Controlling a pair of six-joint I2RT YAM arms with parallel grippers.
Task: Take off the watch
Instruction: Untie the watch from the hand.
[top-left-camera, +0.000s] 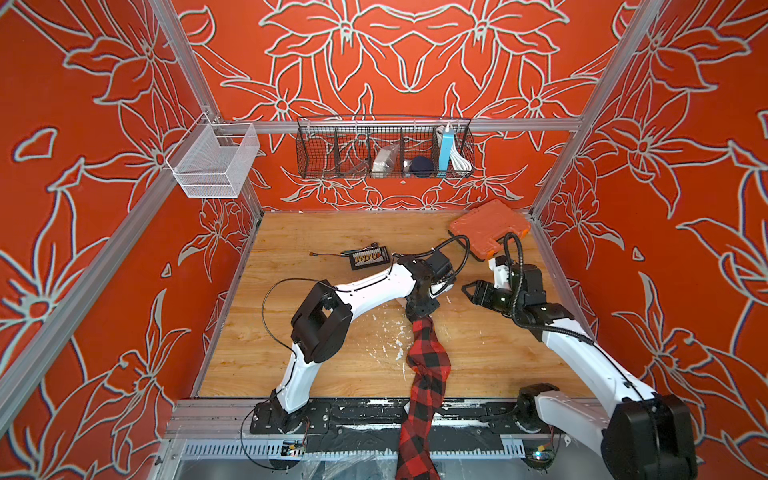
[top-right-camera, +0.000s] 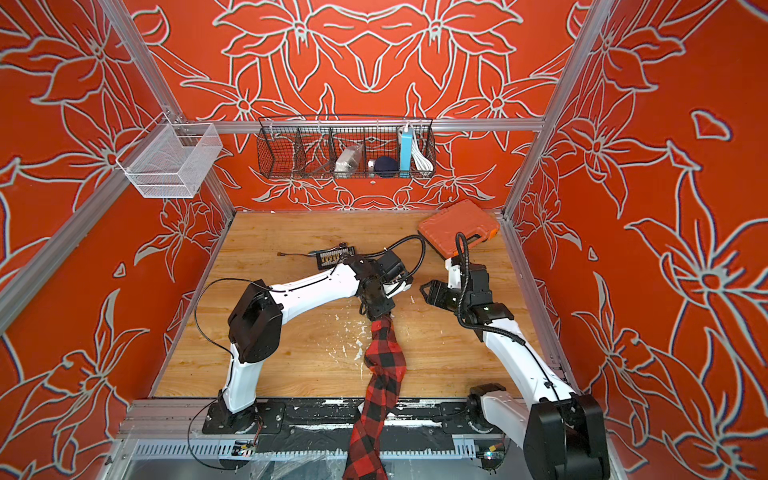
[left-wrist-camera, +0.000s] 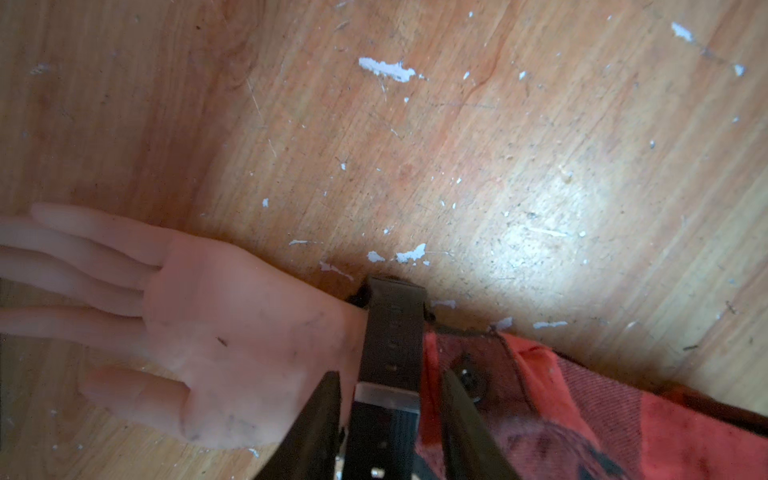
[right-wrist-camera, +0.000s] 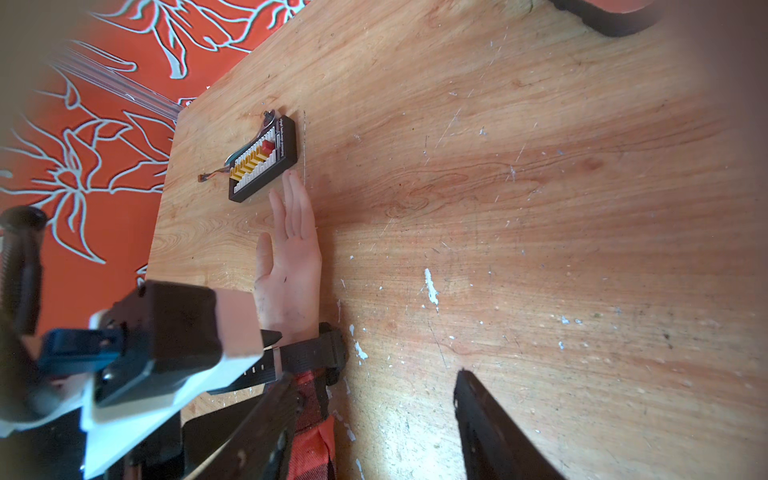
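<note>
A pale mannequin hand (left-wrist-camera: 232, 332) lies palm up on the wooden table, its arm in a red-and-black plaid sleeve (top-left-camera: 428, 361). The watch (left-wrist-camera: 390, 332) is strapped round the wrist, and only its black strap and clear loop show; the face is hidden underneath. My left gripper (left-wrist-camera: 388, 374) points down over the wrist with a finger on each side of the strap. Neither finger touches it, and a thin gap shows at each. My right gripper (right-wrist-camera: 376, 374) hovers open and empty just right of the wrist. The watch (right-wrist-camera: 316, 353) also shows in the right wrist view. In both top views the left gripper (top-left-camera: 419, 316) hides it.
A flat black board with coloured connectors (top-left-camera: 369, 257) lies beyond the mannequin's fingertips. An orange tool case (top-left-camera: 488, 228) sits at the back right corner. A black wire basket (top-left-camera: 384, 149) and a white mesh basket (top-left-camera: 214, 160) hang on the walls.
</note>
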